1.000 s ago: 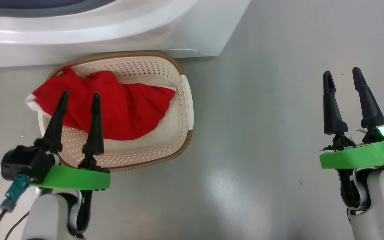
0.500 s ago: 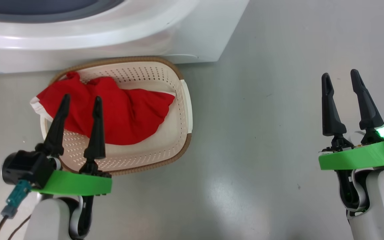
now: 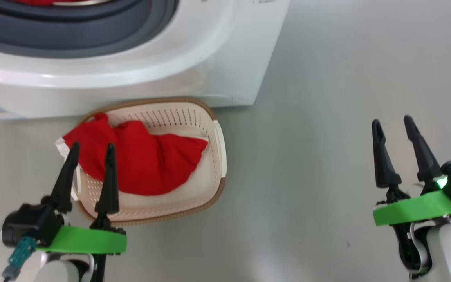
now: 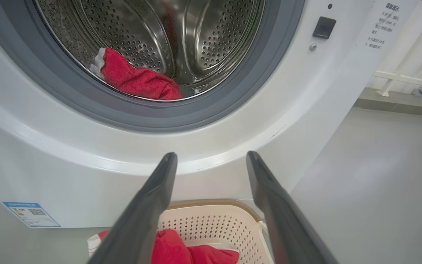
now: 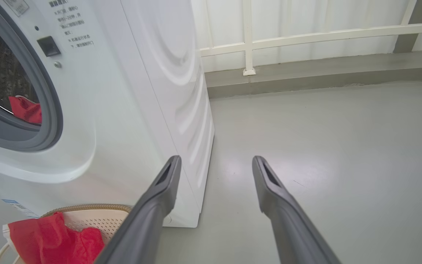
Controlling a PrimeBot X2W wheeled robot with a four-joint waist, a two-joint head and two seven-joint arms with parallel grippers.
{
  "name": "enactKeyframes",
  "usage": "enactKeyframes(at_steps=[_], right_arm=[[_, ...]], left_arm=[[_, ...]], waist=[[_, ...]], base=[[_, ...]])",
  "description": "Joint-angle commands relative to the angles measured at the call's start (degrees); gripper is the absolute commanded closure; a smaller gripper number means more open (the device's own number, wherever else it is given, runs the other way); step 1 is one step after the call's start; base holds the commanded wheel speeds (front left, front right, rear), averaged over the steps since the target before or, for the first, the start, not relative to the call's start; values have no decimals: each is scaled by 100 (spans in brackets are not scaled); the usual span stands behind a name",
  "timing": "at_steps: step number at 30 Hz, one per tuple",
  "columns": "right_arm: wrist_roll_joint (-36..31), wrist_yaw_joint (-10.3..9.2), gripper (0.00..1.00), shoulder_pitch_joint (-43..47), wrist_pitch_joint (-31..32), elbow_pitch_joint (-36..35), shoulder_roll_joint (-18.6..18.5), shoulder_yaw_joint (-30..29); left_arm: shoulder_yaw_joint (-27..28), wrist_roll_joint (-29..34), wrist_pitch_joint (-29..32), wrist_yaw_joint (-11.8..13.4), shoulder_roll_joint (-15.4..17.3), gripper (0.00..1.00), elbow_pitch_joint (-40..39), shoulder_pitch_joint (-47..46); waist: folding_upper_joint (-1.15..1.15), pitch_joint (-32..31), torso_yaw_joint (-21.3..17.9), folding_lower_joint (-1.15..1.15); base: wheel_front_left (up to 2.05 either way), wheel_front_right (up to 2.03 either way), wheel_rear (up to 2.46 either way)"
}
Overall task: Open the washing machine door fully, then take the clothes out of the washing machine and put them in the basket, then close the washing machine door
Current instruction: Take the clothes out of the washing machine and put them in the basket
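Here, at the lower left of the head view, left gripper [image 3: 93, 145] spread wide and empty, in front of the left part of the basket [image 3: 147, 104]. At the lower right, right gripper [image 3: 391, 119] spread wide too, holding nothing, over grey floor [image 3: 307, 176]. Red clothes [image 3: 151, 164] lying in the basket, one white-edged corner over its left rim. Basket just below the white washing machine [image 3: 131, 78]. In the left wrist view, more red cloth [image 4: 137, 80] inside the steel drum [image 4: 203, 36], upper left.

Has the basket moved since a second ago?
No. The basket still sits at the foot of the washing machine; the camera shifted, not the basket.
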Motion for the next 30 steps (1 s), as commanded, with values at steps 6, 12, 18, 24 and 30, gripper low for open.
enactKeyframes(at_steps=[6,12,18,24,30], right_arm=[[52,37,0,396,-36,-38,-139,161],[93,37,0,790,-36,-43,-220,127],[139,37,0,1203,-36,-43,-267,18],[151,37,0,1587,-36,-47,-262,-100],[129,37,0,1822,-36,-48,-267,-111]], left_arm=[[308,62,-28,18,70,0,-112,437],[413,75,-28,-11,70,0,-175,797],[573,112,-28,-44,70,0,-249,1217],[671,125,-28,-53,70,0,-335,1587],[694,135,-28,-57,70,0,-367,1824]], waist=[[0,-736,5,0],[0,-1135,5,0],[0,-1550,-17,0],[0,-1919,-7,0],[0,-2144,-7,0]], base=[[0,0,0],[0,0,0],[0,0,0],[0,0,0],[0,0,0]])
